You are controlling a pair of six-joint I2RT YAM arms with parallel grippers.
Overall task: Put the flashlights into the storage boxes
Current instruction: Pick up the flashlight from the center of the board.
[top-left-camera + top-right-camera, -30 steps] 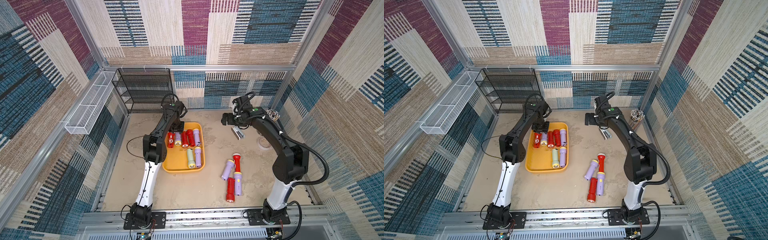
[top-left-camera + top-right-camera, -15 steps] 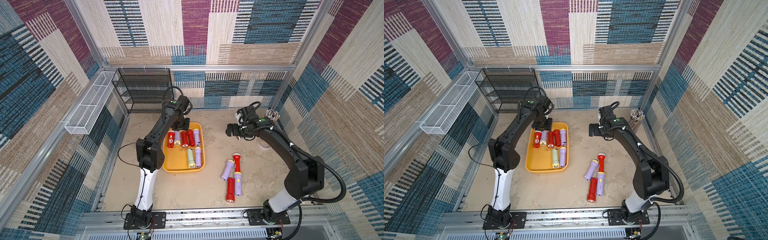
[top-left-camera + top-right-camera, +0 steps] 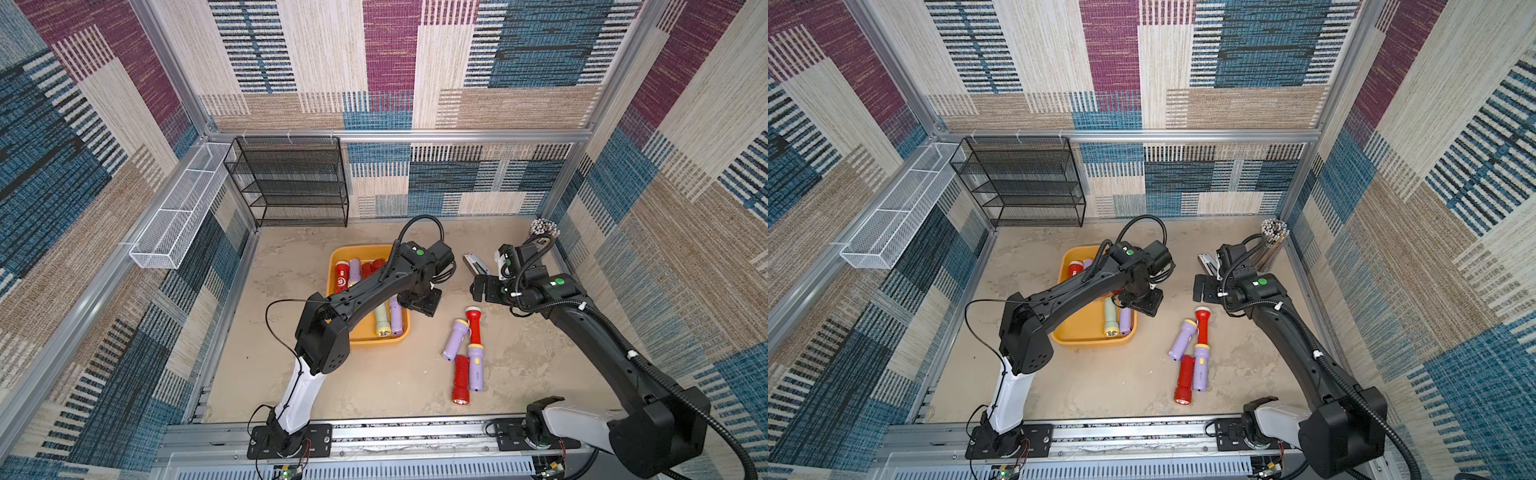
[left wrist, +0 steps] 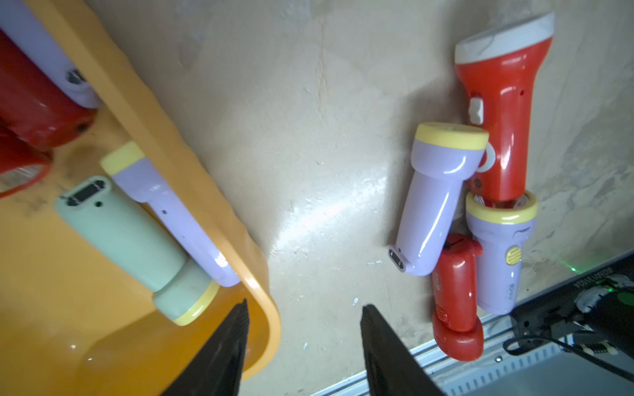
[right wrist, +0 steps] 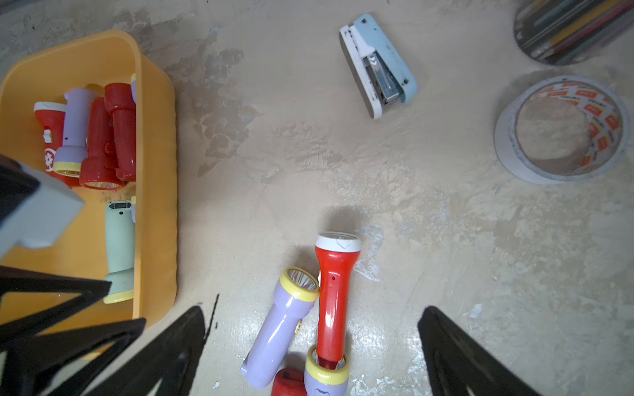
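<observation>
1. The left arm (image 3: 365,291) reaches forward across the yellow tray (image 3: 376,340) with its elbow raised and its wrist bent down. The left gripper (image 4: 303,308) hangs over the tray's rim on the side facing the loose torches, jaws spread and empty.
2. The right arm (image 3: 582,328) stretches inward. The right gripper (image 5: 314,310) hovers above the table near the loose torches, jaws spread wide and holding nothing.
3. Four flashlights (image 3: 456,338), two red and two lilac, lie touching one another on the table beside the tray. Others lie inside the tray, among them the pale green torch (image 4: 130,240).
4. In both top views the left arm covers the tray's middle, so the far row of torches shows only in part.
5. The right wrist view cuts off the nearer red and lilac torches.
6. In a top view the right wrist hides part of the stapler (image 3: 473,262).
</observation>
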